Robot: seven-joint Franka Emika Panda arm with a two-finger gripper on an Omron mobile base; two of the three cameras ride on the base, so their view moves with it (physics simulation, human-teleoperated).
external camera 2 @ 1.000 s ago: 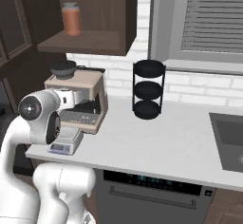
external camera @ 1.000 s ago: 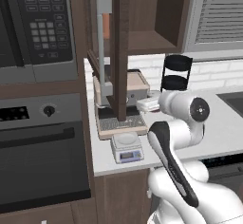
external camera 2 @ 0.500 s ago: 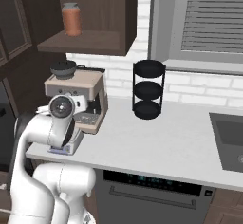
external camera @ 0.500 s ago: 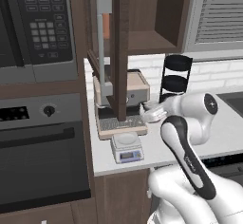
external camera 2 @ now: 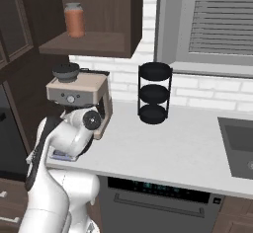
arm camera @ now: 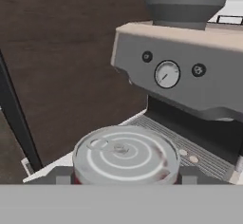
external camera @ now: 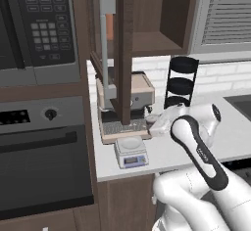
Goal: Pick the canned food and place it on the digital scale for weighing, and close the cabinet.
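In the hand view the canned food [arm camera: 126,154] sits close up, silvery ringed top facing me and red label showing at its edges. My gripper [arm camera: 124,176] is shut on it, one finger pad [arm camera: 61,175] on each side. From the left base view my gripper [external camera: 153,123] hangs low over the counter, just in front of the espresso machine and up-right of the digital scale [external camera: 131,150], whose round plate is bare. The cabinet [external camera: 162,14] stands open, its door [external camera: 125,54] edge-on toward me with the grey bar handle [external camera: 108,34].
A beige-and-steel espresso machine [external camera: 132,95] [external camera 2: 79,91] [arm camera: 180,71] stands behind the scale. An orange jar [external camera 2: 75,19] is on the cabinet shelf. A black three-tier rack [external camera 2: 154,94] stands at the wall, a sink [external camera 2: 239,145] lies right, and a microwave [external camera: 39,29] and oven [external camera: 44,151] are left.
The arm has swung right, bringing the hand lower down at the front of the espresso machine, near the scale.
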